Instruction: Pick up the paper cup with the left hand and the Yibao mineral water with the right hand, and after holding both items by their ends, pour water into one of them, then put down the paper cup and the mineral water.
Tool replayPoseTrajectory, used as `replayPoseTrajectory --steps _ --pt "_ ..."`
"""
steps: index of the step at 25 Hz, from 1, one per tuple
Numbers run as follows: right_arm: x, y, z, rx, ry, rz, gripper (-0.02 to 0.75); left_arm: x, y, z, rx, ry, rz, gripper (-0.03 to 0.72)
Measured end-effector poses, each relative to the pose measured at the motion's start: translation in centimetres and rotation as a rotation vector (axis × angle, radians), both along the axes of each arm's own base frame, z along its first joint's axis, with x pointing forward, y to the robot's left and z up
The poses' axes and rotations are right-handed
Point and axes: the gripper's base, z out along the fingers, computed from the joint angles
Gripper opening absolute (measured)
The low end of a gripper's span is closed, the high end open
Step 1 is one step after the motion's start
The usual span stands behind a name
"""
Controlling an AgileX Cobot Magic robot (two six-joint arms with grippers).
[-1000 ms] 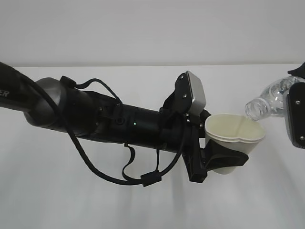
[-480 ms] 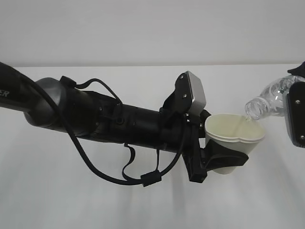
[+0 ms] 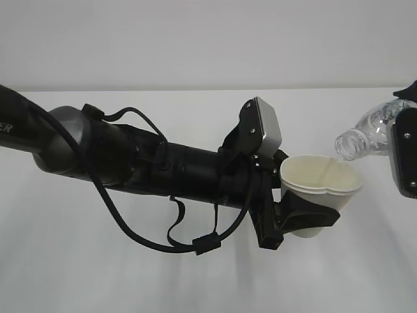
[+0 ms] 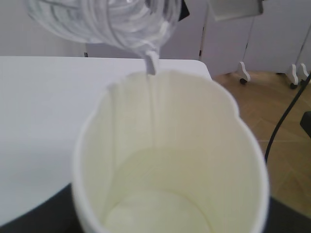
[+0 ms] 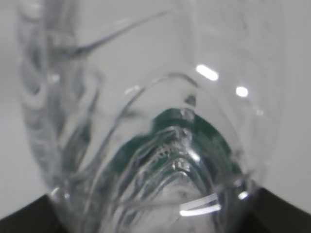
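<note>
The white paper cup point(image 3: 320, 186) hangs above the table, tilted, with my left gripper point(image 3: 311, 220) shut on its lower body. In the left wrist view the cup point(image 4: 170, 160) fills the frame, with water pooled at its bottom. The clear Yibao mineral water bottle point(image 3: 366, 132) is tipped with its open mouth down toward the cup's right rim. My right gripper point(image 3: 404, 156) at the right edge is shut on it. A thin stream of water point(image 4: 152, 92) falls from the bottle neck point(image 4: 121, 22) into the cup. The bottle's ribs and green label point(image 5: 170, 141) fill the right wrist view.
The white table point(image 3: 195, 280) lies below both arms, against a plain pale wall. My left arm's black body and looped cables point(image 3: 163, 215) span the middle of the exterior view. Beyond the table's far corner are wooden floor point(image 4: 286, 165), white stand feet point(image 4: 243, 75) and a black cable point(image 4: 286, 114).
The bottle's mouth has risen slightly and sits a little higher above the cup's rim. The left arm and the cup have stayed still.
</note>
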Motion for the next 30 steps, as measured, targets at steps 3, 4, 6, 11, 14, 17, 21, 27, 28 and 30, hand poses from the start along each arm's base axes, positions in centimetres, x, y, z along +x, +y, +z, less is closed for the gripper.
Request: replayPoseTrajectory --steps 3,4,6,11,14,17,21,27,28,30 --pt "0.00 0.00 0.00 0.000 0.000 0.000 0.461 0.00 0.00 0.00 0.000 0.000 0.000 0.421" --pt "0.00 0.00 0.00 0.000 0.000 0.000 0.461 0.00 0.00 0.00 0.000 0.000 0.000 0.421" --pt "0.00 0.00 0.00 -0.002 0.000 0.001 0.461 0.00 0.00 0.00 0.000 0.000 0.000 0.421" --pt "0.00 0.00 0.00 -0.011 0.000 0.005 0.461 0.00 0.00 0.00 0.000 0.000 0.000 0.421" --pt "0.00 0.02 -0.01 -0.011 0.001 0.007 0.461 0.00 0.00 0.00 0.000 0.000 0.000 0.421" --pt "-0.01 0.05 -0.02 -0.011 0.002 0.011 0.461 0.00 0.00 0.00 0.000 0.000 0.000 0.421" --pt "-0.01 0.05 -0.02 -0.010 0.002 0.012 0.461 0.00 0.00 0.00 0.000 0.000 0.000 0.421" --pt "0.02 0.06 0.04 -0.010 0.000 0.012 0.459 0.00 0.00 0.00 0.000 0.000 0.000 0.421" --pt "0.01 0.06 0.03 -0.010 0.001 0.012 0.459 0.00 0.00 0.00 0.000 0.000 0.000 0.421" --pt "0.01 0.06 0.03 -0.010 0.001 0.012 0.459 0.00 0.00 0.00 0.000 0.000 0.000 0.421"
